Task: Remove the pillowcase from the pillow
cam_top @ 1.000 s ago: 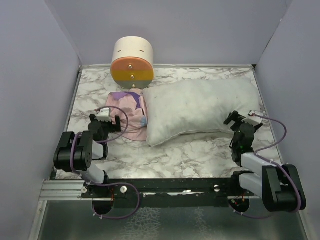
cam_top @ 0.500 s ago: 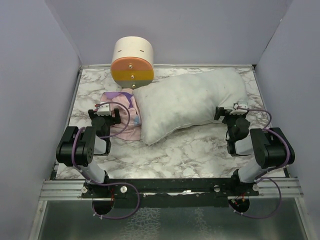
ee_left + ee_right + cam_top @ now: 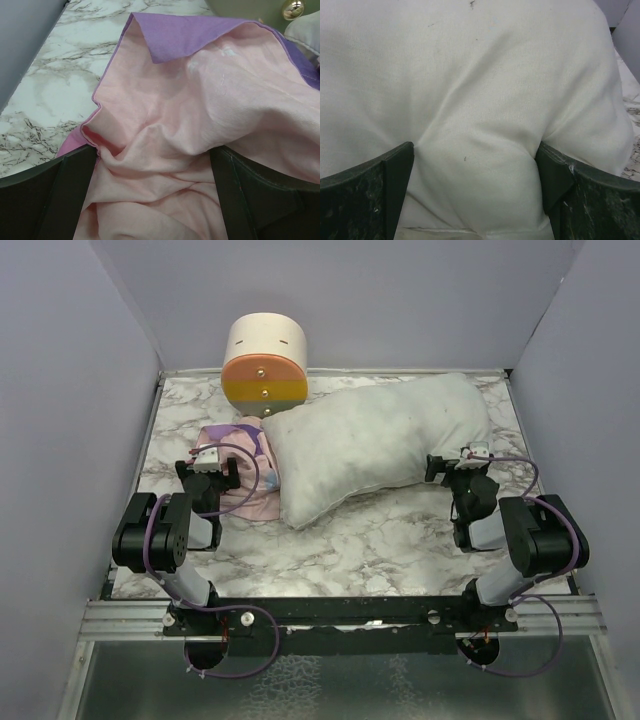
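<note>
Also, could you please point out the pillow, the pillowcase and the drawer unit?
pillow (image 3: 380, 440), top view, middle of its upper face.
pillowcase (image 3: 200, 100), left wrist view, its pale pink inside.
drawer unit (image 3: 265, 383), top view, its orange front.

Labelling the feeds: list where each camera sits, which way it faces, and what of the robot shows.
Top external: above and behind the robot, looking down on the table, pillow and pillowcase; left arm and right arm show.
Left wrist: on the left arm, facing the pillowcase's pink inside; left fingers at bottom corners.
Right wrist: on the right arm, close against the pillow; right fingers at bottom corners.
Shared: top and left wrist, pillowcase; top and right wrist, pillow.
</note>
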You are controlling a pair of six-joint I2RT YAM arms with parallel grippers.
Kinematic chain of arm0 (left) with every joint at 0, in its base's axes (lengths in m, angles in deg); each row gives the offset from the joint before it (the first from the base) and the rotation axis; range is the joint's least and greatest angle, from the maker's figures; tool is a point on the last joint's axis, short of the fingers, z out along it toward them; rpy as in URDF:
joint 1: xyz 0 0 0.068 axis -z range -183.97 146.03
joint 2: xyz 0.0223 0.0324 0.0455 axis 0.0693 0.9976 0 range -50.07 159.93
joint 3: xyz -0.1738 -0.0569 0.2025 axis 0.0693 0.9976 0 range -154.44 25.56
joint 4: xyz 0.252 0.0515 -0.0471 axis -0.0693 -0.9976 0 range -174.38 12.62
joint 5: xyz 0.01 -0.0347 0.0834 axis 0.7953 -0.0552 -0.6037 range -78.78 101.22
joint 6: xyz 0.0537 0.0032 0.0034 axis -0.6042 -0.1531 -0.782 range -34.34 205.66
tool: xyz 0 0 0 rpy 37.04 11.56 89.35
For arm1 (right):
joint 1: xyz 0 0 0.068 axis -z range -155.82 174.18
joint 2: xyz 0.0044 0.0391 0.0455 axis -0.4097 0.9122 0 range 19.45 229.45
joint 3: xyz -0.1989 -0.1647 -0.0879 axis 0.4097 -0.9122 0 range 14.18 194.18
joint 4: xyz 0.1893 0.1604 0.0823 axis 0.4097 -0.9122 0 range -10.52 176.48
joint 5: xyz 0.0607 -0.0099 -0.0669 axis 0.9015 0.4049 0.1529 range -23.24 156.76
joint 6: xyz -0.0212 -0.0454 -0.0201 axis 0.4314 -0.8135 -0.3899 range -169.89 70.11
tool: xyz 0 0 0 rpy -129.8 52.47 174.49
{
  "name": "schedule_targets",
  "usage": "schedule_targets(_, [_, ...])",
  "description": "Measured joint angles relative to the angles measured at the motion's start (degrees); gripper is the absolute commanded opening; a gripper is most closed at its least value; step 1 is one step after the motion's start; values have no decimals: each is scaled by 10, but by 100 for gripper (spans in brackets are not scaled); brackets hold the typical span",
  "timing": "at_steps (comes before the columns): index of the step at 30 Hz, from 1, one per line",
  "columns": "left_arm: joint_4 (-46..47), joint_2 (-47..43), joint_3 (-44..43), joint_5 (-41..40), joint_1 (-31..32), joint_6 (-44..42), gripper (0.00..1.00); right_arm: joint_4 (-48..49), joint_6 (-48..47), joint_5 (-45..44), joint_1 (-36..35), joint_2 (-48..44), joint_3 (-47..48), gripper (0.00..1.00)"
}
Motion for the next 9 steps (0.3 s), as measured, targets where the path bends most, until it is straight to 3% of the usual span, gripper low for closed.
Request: schedule_targets(9, [0,0,0,-2,0,0,99,0,0,1,0,1,0,99])
